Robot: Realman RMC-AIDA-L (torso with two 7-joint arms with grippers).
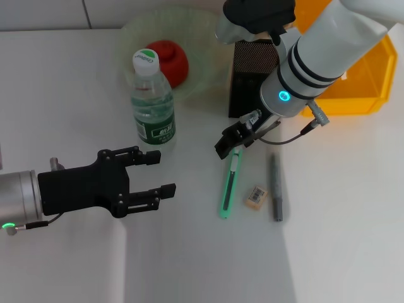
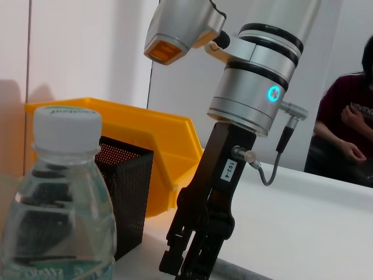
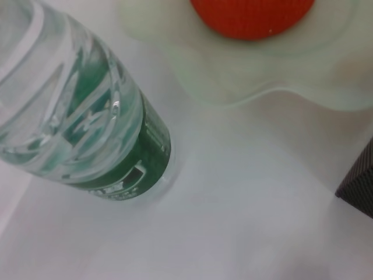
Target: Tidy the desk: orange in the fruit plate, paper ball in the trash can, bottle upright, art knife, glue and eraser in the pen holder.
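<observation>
The clear bottle [image 1: 153,101] [image 2: 58,204] [image 3: 87,134] stands upright left of centre. Behind it the orange [image 1: 169,60] [image 3: 250,17] lies in the pale green fruit plate [image 1: 208,38] [image 3: 280,76]. A green art knife [image 1: 229,186] lies flat on the desk, and my right gripper [image 1: 232,144] [image 2: 189,262] is down over its far end. Right of the knife are the small eraser [image 1: 255,197] and the thin grey glue stick [image 1: 276,187]. The black mesh pen holder [image 1: 252,76] [image 2: 125,192] stands behind them. My left gripper [image 1: 154,173] hovers open near the bottle, holding nothing. The paper ball is out of view.
A yellow trash can [image 1: 360,76] [image 2: 157,151] sits at the back right, beside the pen holder. A person in a dark red shirt [image 2: 349,140] sits beyond the desk. The right arm's cable [image 1: 297,136] hangs just above the glue stick.
</observation>
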